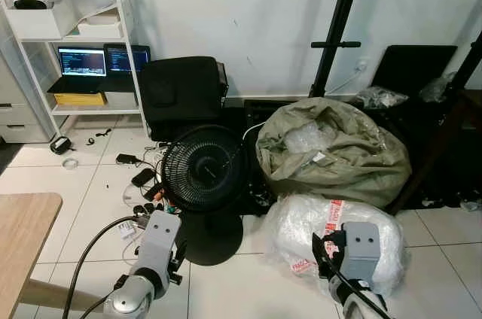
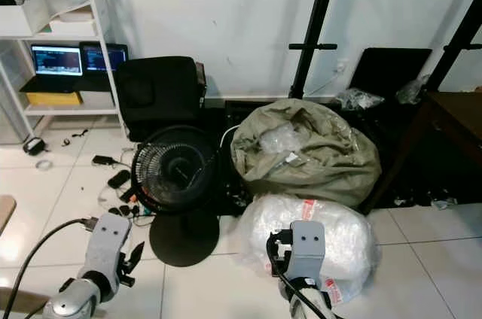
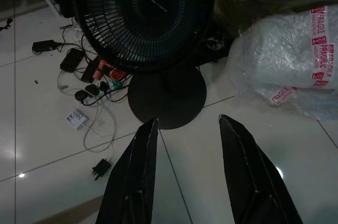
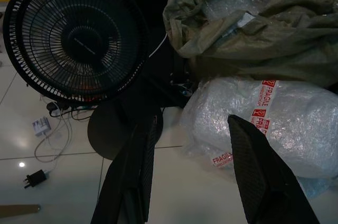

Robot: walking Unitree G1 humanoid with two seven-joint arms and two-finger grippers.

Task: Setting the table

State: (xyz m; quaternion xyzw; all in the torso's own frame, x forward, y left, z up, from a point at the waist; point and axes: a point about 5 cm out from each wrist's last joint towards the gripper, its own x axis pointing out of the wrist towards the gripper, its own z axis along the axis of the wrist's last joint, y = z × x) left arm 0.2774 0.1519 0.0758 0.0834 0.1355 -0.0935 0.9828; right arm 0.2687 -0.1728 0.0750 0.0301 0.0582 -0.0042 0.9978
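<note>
— Black fingers of the left gripper [image 3: 187, 171] and right gripper [image 4: 193, 168] were spread apart; was anything held?
— Nothing was gripped. Both were pointed at the tiled floor [image 1: 98, 206], near a black fan [image 1: 203, 170] and a bubble-wrapped bundle [image 1: 331, 232]. A wooden table [image 1: 22, 225] corner was seen at the left.

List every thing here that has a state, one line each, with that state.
left gripper: fingers open, holding nothing, above the floor tiles
right gripper: fingers open, holding nothing
fan: upright on its round base, blades not blurred
laptops: open, screens lit
olive sack: open at the top, plastic showing inside
bubble-wrap bundle: wrapped shut, taped with FRAGILE tape
black bag: closed
</note>
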